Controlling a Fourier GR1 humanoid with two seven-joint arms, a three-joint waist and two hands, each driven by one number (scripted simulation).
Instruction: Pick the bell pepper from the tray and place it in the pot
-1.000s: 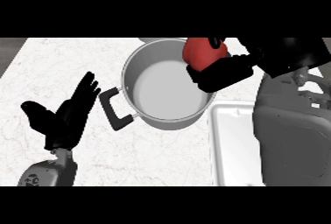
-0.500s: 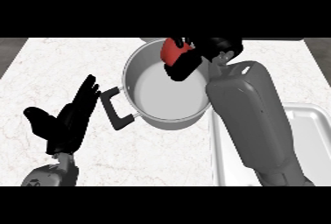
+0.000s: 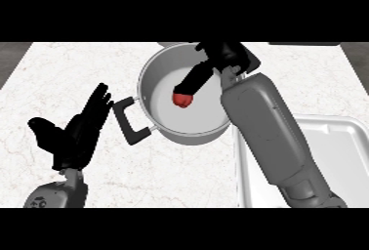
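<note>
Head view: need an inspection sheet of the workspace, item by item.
Surface: white marbled counter, bare around the things.
Bell pepper: red bell pepper inside the pot, below the right fingers; contact cannot be told.
Pot: grey, black handle towards the left robot hand.
Tray: white tray at right, partly hidden by the right forearm; nothing seen in the visible part.
Clutter: parts of objects at the far edge, behind the pot and to its right.
Hands: right robot hand over the pot, fingers reaching down inside; left robot hand open, resting at left.
Cables: nothing seen.
Surroundings: dark floor beyond the counter corners.
</note>
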